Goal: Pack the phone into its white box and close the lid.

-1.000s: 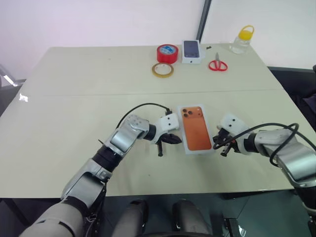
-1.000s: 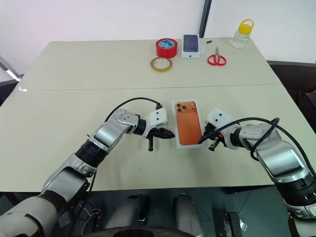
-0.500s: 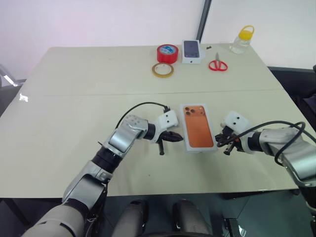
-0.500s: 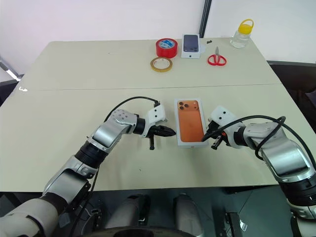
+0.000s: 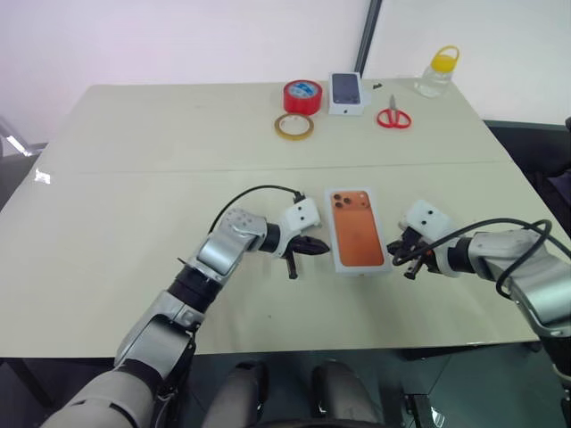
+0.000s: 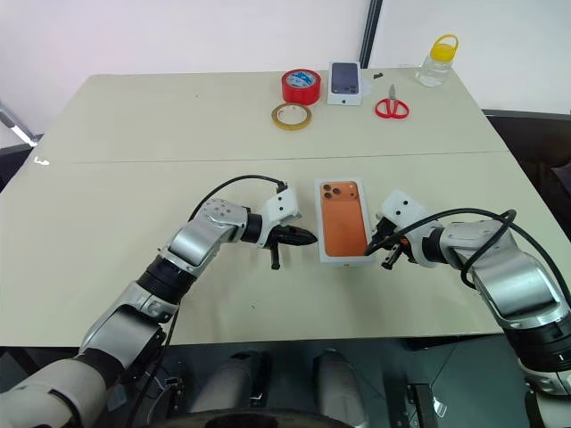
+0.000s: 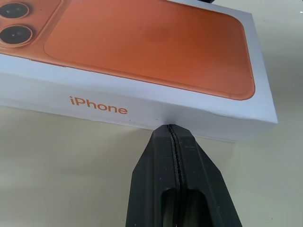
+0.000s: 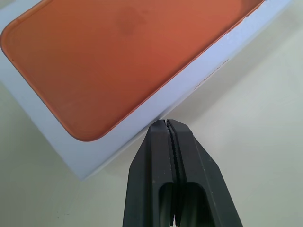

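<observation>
The white box [image 5: 359,271] lies flat near the table's front, with "iPhone" printed on its side [image 7: 98,105]. Its top face is a flat orange phone shape [image 5: 355,237] with dark lenses at the far corner, flush with the white border. Whether that is the phone itself or a picture on a lid, I cannot tell. My left gripper [image 5: 321,249] is shut, its tip [image 7: 171,130] against the box's left long side. My right gripper [image 5: 393,256] is shut too, its tip [image 8: 166,124] at the box's near right edge. Neither holds anything.
Along the far edge stand a red tape roll [image 5: 302,95], a tan tape ring [image 5: 293,126], a small white carton printed with a dark phone [image 5: 346,92], red scissors [image 5: 393,117] and a clear jar with a yellow lid [image 5: 438,71].
Over the second the box has slid a little to the right and turned straighter between the two shut grippers. The arms have barely shifted.
</observation>
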Controlling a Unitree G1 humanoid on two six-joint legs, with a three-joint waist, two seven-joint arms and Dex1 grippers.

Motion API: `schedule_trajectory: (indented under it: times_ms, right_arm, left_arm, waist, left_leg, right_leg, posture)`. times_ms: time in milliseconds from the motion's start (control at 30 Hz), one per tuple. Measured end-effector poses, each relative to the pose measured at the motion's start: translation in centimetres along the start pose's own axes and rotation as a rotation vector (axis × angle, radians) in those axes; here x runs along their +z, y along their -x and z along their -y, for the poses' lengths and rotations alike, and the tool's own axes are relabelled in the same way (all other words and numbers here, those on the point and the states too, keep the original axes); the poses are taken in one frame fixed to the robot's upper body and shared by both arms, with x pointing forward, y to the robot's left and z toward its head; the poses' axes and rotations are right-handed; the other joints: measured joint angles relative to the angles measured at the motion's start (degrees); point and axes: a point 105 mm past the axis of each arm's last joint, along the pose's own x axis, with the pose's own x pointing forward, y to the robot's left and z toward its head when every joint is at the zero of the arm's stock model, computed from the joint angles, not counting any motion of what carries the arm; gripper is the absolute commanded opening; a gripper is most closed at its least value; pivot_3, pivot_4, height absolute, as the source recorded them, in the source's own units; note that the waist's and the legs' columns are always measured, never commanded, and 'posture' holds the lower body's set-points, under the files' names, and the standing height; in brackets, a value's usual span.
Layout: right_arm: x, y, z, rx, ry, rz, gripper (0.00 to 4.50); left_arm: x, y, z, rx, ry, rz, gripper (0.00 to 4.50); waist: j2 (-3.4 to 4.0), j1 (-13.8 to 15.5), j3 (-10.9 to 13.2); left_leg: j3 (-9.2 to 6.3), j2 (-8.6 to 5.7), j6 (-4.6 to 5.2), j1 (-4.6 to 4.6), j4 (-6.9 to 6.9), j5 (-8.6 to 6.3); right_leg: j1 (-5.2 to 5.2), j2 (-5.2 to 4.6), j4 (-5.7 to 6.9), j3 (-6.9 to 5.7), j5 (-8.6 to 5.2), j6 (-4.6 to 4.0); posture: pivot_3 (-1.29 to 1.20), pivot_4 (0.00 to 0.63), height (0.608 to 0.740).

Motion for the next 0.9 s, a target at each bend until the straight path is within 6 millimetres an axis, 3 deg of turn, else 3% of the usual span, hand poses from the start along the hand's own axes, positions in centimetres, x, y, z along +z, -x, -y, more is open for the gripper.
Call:
schedule_trajectory:
  times_ms: [333, 467, 567, 667, 767, 900]
  right_arm:
    - [-0.1, 0.0, 0.3, -0.007, 0.003, -0.002, 0.04]
    - [-0.1, 1.1, 1.5, -0.048, 0.019, 0.005, 0.04]
    - [0.4, 2.4, 2.0, -0.054, 0.042, 0.041, 0.04]
    - [0.5, 2.7, 0.4, 0.023, 0.056, 0.070, 0.04]
    - [0.8, 2.3, -1.5, 0.101, 0.068, 0.094, 0.04]
    - [-0.1, 1.2, -2.9, 0.128, 0.061, 0.055, 0.04]
  left_arm:
    - [-0.1, 0.1, -0.4, 0.018, 0.017, 0.007, 0.00]
    - [-0.2, 1.5, -1.9, 0.078, 0.063, 0.038, 0.00]
    - [1.7, 2.7, -3.8, 0.140, 0.078, 0.106, 0.00]
    - [4.5, 2.9, -5.3, 0.181, 0.054, 0.163, 0.00]
    - [5.0, 1.6, -5.7, 0.195, 0.028, 0.153, 0.00]
    - [2.7, -1.4, -5.4, 0.190, 0.058, 0.047, 0.00]
  waist:
    - [0.00, -0.01, 0.00]
    - [0.01, 0.03, 0.01]
    - [-0.02, 0.15, 0.02]
    - [-0.03, 0.39, 0.03]
    - [-0.03, 0.43, 0.03]
    - [-0.05, 0.20, 0.04]
  left_leg:
    - [0.00, 0.00, -0.01, 0.00, 0.00, 0.01]
    - [0.00, 0.00, 0.00, 0.00, -0.01, 0.00]
    - [0.00, 0.00, 0.01, -0.01, 0.03, 0.00]
    - [0.00, -0.01, 0.02, -0.01, 0.04, -0.01]
    - [0.00, -0.02, 0.01, 0.01, 0.04, -0.01]
    - [0.00, -0.01, 0.03, 0.00, 0.04, -0.02]
  right_leg:
    - [0.00, 0.00, 0.00, 0.00, 0.00, 0.00]
    - [-0.02, 0.00, 0.00, 0.00, 0.00, 0.00]
    - [0.04, 0.00, -0.03, -0.03, 0.00, 0.00]
    - [0.08, -0.01, -0.07, -0.05, 0.00, 0.01]
    - [0.09, -0.02, -0.07, -0.05, 0.00, 0.01]
    - [0.06, -0.01, -0.04, -0.05, 0.00, 0.01]
  posture:
    - [0.00, 0.150, 0.740]
    - [0.00, 0.150, 0.740]
    - [0.00, 0.150, 0.740]
    - [0.00, 0.150, 0.740]
    - [0.00, 0.150, 0.740]
    - [0.00, 0.150, 0.740]
